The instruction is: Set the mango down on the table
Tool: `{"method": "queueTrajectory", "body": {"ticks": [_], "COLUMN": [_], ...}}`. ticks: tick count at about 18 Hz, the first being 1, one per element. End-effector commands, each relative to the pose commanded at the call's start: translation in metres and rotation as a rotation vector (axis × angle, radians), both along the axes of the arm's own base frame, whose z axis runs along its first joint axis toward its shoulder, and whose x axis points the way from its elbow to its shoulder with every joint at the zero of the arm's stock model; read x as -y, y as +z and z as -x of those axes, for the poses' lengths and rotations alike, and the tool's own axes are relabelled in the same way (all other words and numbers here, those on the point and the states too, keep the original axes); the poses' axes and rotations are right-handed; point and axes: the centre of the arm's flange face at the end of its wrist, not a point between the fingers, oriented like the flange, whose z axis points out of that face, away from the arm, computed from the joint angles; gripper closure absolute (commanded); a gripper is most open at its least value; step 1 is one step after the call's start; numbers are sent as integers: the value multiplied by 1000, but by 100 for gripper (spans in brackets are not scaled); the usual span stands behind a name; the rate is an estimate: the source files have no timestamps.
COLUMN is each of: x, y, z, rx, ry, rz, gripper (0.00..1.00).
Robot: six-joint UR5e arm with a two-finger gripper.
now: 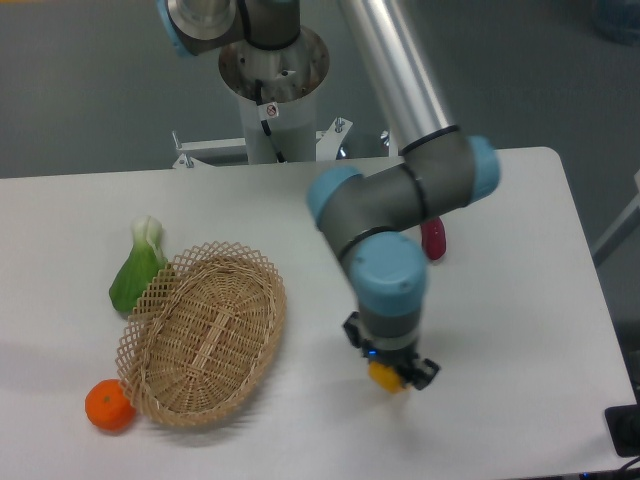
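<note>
The gripper [393, 376] is pointing down over the white table [520, 330], and its dark fingers [424, 371] are holding up the mango [384, 377], of which only a small yellow-orange patch is showing between and just below them; the rest of the fruit is hiding under the wrist. The mango is not touching the tabletop but hanging clear above it. The wrist's blue-capped joint is sitting directly over the gripper, and the grey arm is bending back up toward the silver link and the base at the far edge of the table. Just behind the arm's elbow, a dark red oblong vegetable [434, 240] is peeking out, well apart from the gripper. To the left, an oval wicker basket [205, 335] is lying on the table, with a leafy green bok choy [138, 268] touching its upper left rim and a small round orange [109, 405] sitting just beside its lower left rim.
</note>
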Motion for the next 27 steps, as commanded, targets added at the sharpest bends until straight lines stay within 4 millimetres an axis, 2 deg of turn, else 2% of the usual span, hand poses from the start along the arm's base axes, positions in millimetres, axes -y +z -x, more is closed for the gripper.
{"method": "queueTrajectory", "body": {"ticks": [2, 3, 4, 6, 9, 14, 20, 25, 27], "x": [-2, -2, -2, -3, 2, 35, 70, 114, 127], "y": [-3, -3, -2, 5, 21, 32, 36, 56, 58], "z": [-7, -8, -8, -7, -8, 6, 43, 106, 124], "rx": [4, 3, 3, -16, 7, 73, 59, 6, 1], "ry": [-8, -9, -8, -9, -3, 35, 62, 40, 12], "rz": [4, 3, 3, -29, -107, -176, -167, -169, -158], "gripper": [25, 15, 13, 2, 0, 0, 0, 0, 0]}}
